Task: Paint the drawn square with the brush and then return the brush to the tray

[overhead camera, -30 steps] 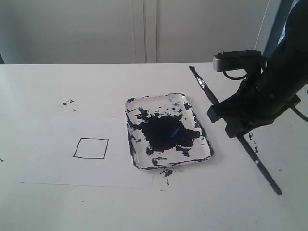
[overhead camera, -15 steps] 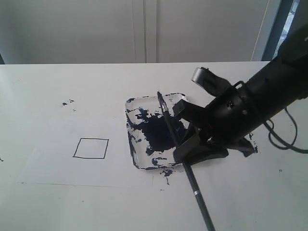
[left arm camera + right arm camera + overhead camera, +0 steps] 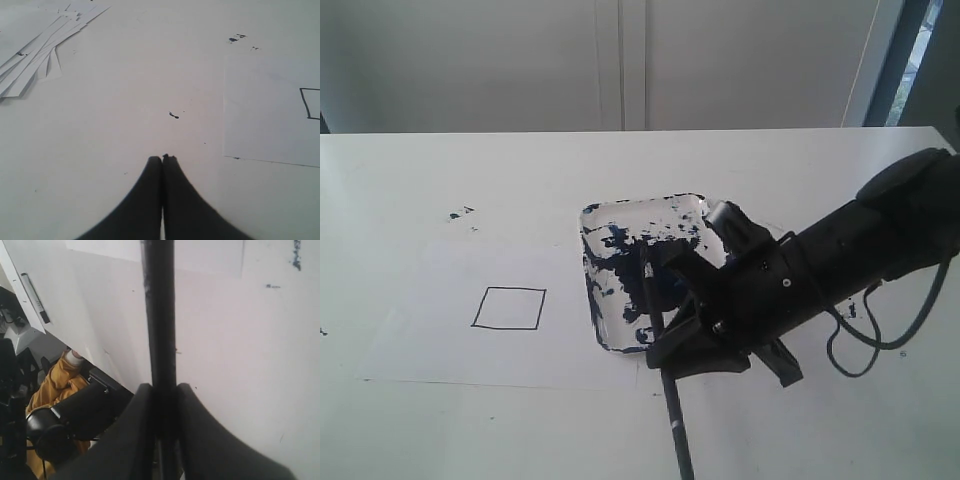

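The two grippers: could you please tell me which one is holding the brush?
The right gripper, shut on the brush, whose tip is over the tray; the left gripper is shut on nothing.

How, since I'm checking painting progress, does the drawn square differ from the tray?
The drawn square is clean white inside; the tray is blotched dark blue. The square is much smaller than the tray. The brush tip is at the tray, well clear of the square. Both are four-sided, side by side on the table.

brush (image 3: 675,420) handle end cut off; tray (image 3: 592,290) partly hidden
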Controlling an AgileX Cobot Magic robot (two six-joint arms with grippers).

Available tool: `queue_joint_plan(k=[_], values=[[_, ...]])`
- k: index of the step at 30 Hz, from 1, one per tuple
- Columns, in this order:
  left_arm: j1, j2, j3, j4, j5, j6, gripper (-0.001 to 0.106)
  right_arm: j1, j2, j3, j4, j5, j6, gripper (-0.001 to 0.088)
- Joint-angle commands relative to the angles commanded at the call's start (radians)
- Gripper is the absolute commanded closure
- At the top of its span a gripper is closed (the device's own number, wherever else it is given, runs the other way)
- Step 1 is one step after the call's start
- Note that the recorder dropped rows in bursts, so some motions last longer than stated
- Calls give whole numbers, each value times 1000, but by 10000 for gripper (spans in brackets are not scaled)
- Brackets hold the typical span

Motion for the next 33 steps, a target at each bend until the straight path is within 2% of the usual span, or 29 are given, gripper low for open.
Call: queue_joint_plan(k=[5,10,16,22,33], values=[[0,0,0,0,0,0,1053,0,19,39,27,-29,-14,868],[0,0,0,0,0,0,1053,0,32,66,115,-38,-85,868],[0,0,0,0,0,0,1053,0,73,68,159,-38,-121,868],[0,0,0,0,0,0,1053,0,95,68,261,-35,-193,868],[0,0,0,0,0,0,1053,0,163,68,265,-25,-214,868]])
